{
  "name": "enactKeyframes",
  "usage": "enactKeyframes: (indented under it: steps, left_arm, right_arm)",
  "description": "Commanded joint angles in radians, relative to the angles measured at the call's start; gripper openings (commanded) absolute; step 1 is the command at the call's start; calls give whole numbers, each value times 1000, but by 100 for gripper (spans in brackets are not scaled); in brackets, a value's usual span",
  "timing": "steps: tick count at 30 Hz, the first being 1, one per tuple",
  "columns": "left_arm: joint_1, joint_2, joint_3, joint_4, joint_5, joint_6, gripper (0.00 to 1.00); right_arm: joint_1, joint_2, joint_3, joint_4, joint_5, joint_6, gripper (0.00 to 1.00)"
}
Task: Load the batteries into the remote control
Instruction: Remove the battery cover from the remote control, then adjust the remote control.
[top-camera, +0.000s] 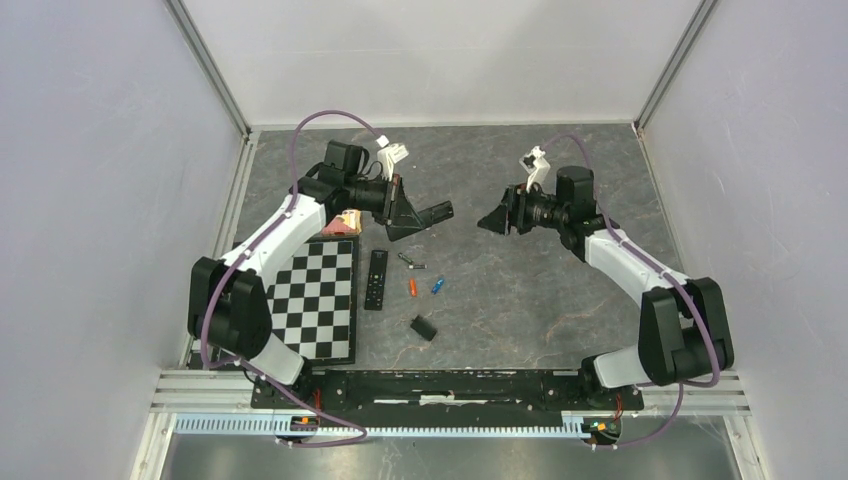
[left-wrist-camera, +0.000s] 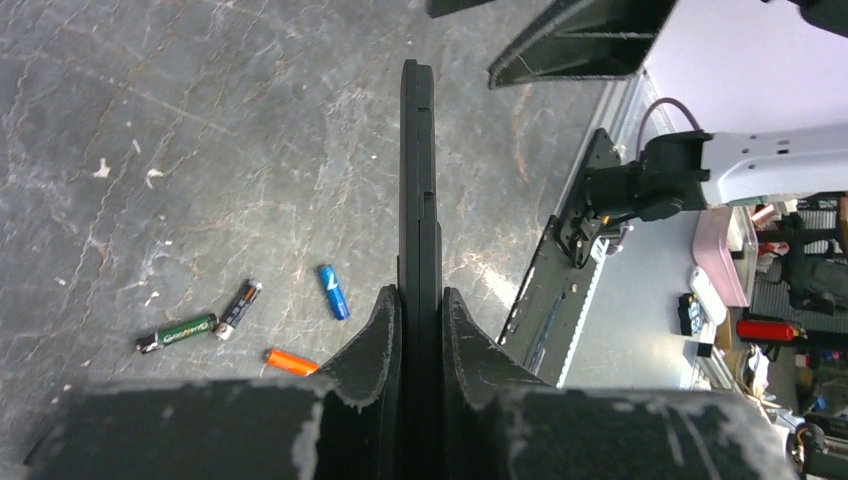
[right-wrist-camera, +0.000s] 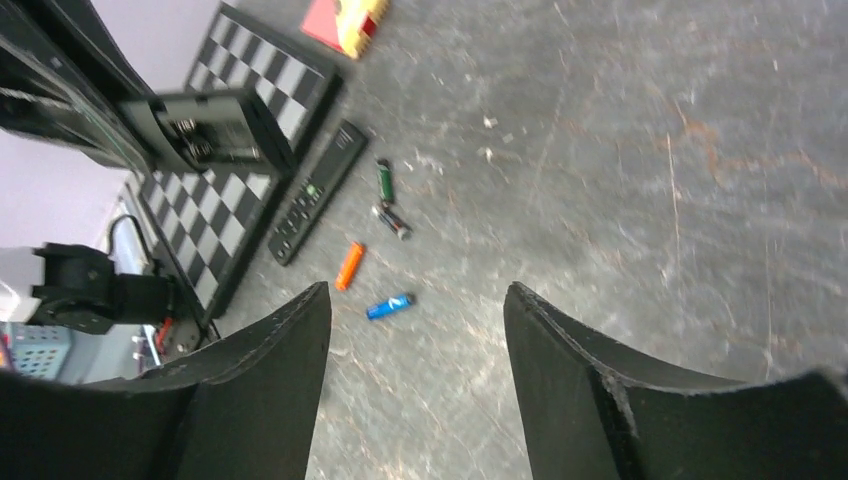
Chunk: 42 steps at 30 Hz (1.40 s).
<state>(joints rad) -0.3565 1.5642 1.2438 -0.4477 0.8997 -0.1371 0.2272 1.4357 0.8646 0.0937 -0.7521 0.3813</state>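
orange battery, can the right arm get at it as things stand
Probably yes: the right gripper is open and empty, the orange battery lies bare on the table, apart from the blue battery.

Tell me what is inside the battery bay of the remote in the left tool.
Only spring contacts show inside the remote; nothing else. Its shaded far end is unclear.
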Motion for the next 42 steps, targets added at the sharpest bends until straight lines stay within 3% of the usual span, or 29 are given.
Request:
enactKeyframes:
  steps: [1,5,8,12,18,21,25,29,35,39,42]
  left_arm:
    - [0,-16,-25,3,-75,22,2]
    - [-1,-26,-42,4,-147,16,2]
    - [-1,-36,-47,6,-165,11,2]
    - [0,-54,-50,-27,-106,42,2]
    - [-4,-67,-44,-33,119,45,2]
    - [-4,-89,-38,-95,238,111,2]
    - [-5,-130,-21,-198,332,215,2]
    - [-7,-171,-11,-200,319,208,6]
    - [-7,-214,17,-223,309,228,9]
    - [-7,-231,20,-235,318,246,5]
    - [-8,-240,9,-240,266,263,2]
  right_arm:
    - [26,-87,-44,-83,91,-134,70]
    - [143,-106,-77,-178,240,-240,71]
    - [232,-125,-130,-135,283,-215,70]
    - [262,-186,-180,32,164,-128,79]
    - [221,-256,-80,44,126,-75,96]
    - [167,-247,-58,205,-20,38,98]
    - [162,-199,69,147,-152,-27,98]
    - [191,-154,131,154,-344,-29,95]
    - [244,-94,185,79,-381,-91,83]
    - [257,-75,238,3,-397,-169,80]
    - [263,-39,279,-131,-371,-262,66]
